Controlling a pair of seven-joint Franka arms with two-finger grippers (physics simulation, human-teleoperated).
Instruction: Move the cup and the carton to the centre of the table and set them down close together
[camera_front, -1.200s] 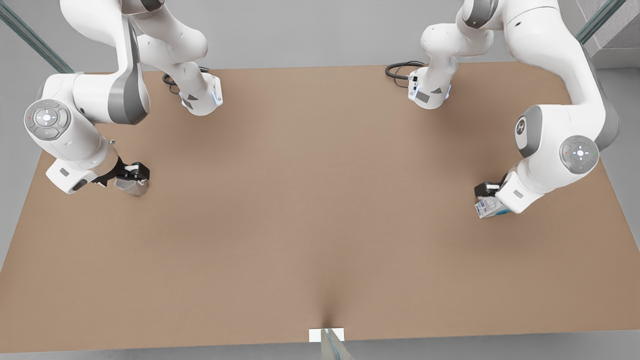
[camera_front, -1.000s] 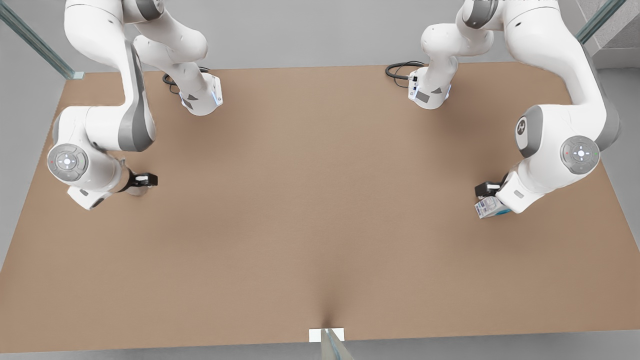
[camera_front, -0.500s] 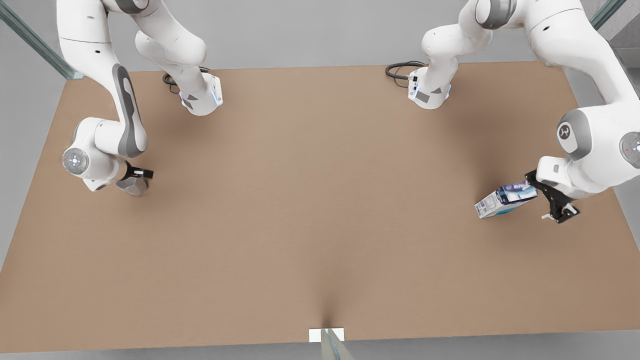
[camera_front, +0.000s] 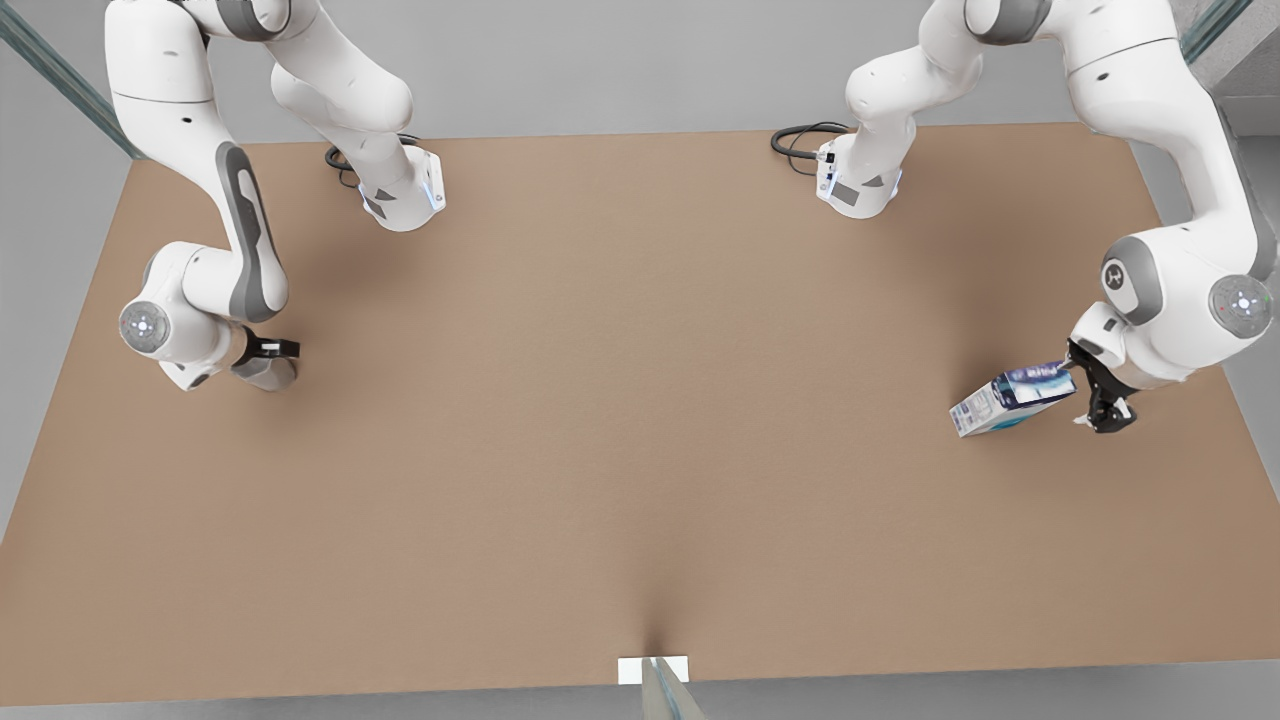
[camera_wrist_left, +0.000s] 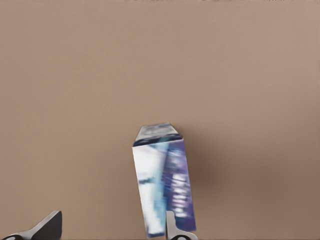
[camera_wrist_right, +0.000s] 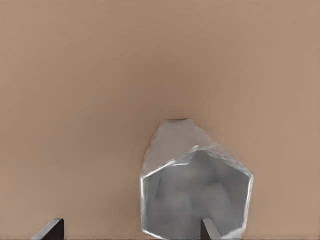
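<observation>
Both task things sit far out at opposite ends of the large, flat, matte brown desk (camera_front: 640, 420), so the step in hand is, by my reading, the pick-up; no carrying to the centre has begun.

The left hand (camera_front: 1092, 400) is low at the front view's right, just beside the end of the small rectangular carton with white and dark blue print and a teal band (camera_front: 1010, 398). In the left wrist view the hand (camera_wrist_left: 110, 227) is released, its fingers spread wide. One fingertip (camera_wrist_left: 171, 226) overlaps the near end of the carton (camera_wrist_left: 162, 185) and the other stands well off to the side, so the box is not centred in the gap. The carton looks like a stiff, flat-sided printed box, lying tilted on the desk.

The right hand (camera_front: 268, 352) is at the front view's left, close over the small pale silvery-white tapered cup with a glossy faceted surface (camera_front: 266, 374). In the right wrist view this hand (camera_wrist_right: 130, 231) is also released. One fingertip (camera_wrist_right: 210, 230) shows against the cup's (camera_wrist_right: 195, 195) open mouth, and whether it touches I cannot tell. The mouth faces the camera, the walls look thin and angular, and the body narrows away from the hand.

Next, I judge, each hand must shift sideways so its thing sits squarely between the fingers, then clench. The slick, tapering cup may slip, and the carton's flat faces should hold better
</observation>
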